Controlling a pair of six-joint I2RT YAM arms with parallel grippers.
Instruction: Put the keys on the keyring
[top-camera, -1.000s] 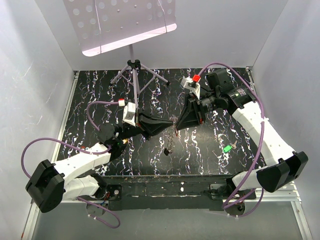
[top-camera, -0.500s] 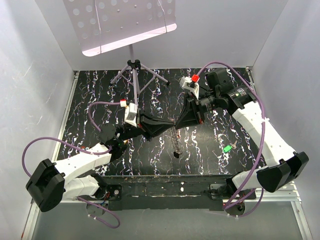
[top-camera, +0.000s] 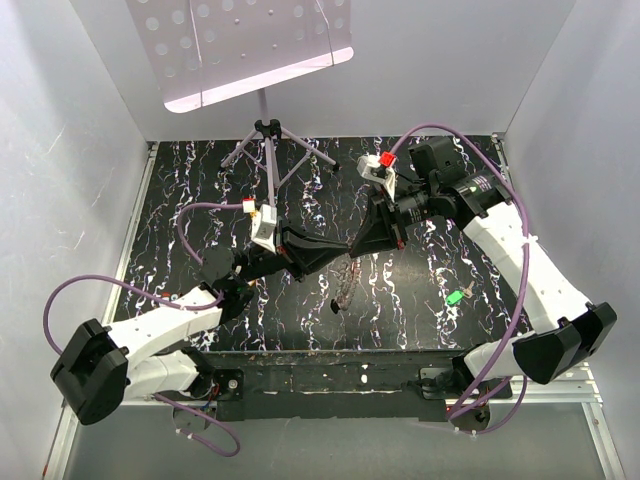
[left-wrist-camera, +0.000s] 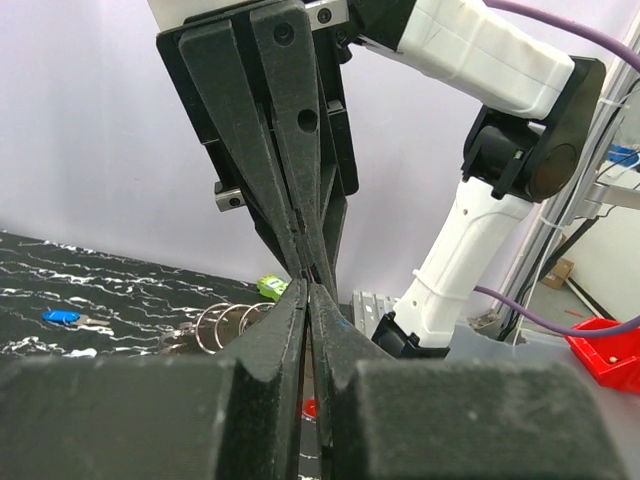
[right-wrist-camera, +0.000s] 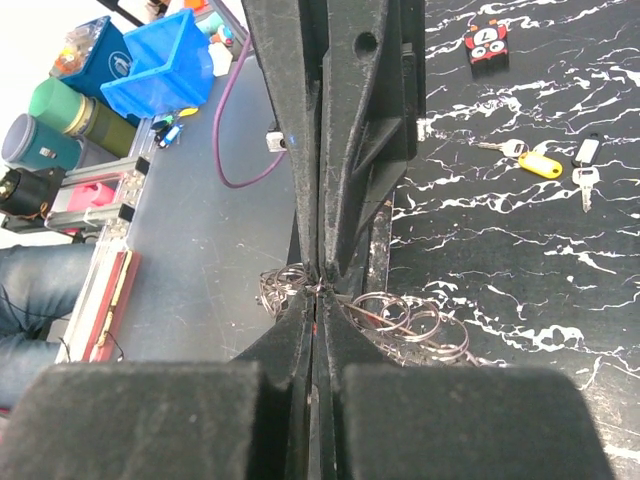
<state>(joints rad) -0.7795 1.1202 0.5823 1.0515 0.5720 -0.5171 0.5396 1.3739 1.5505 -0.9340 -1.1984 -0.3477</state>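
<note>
The keyring (top-camera: 341, 283) is a chain of wire rings that hangs over the table between both grippers, with a small dark piece (top-camera: 333, 303) at its lower end. My left gripper (top-camera: 343, 251) and right gripper (top-camera: 354, 249) meet tip to tip, both shut, pinching a small ring at the chain's top. The wrist views show the left gripper (left-wrist-camera: 308, 287) and the right gripper (right-wrist-camera: 318, 292) with loose rings (right-wrist-camera: 412, 320) beside the tips. A green key (top-camera: 454, 297) lies at the right; a blue key (left-wrist-camera: 60, 316) lies farther back.
A music stand's tripod (top-camera: 268, 150) stands at the back of the black marbled table (top-camera: 200, 180). A yellow-tagged key (right-wrist-camera: 540, 162), a silver key (right-wrist-camera: 585, 178) and a red-and-black tag (right-wrist-camera: 487, 42) lie beyond the grippers. White walls enclose three sides.
My right gripper has closed its jaws at the left gripper's tips. The hanging chain swung right, then back left. Both arms stayed nearly in place.
</note>
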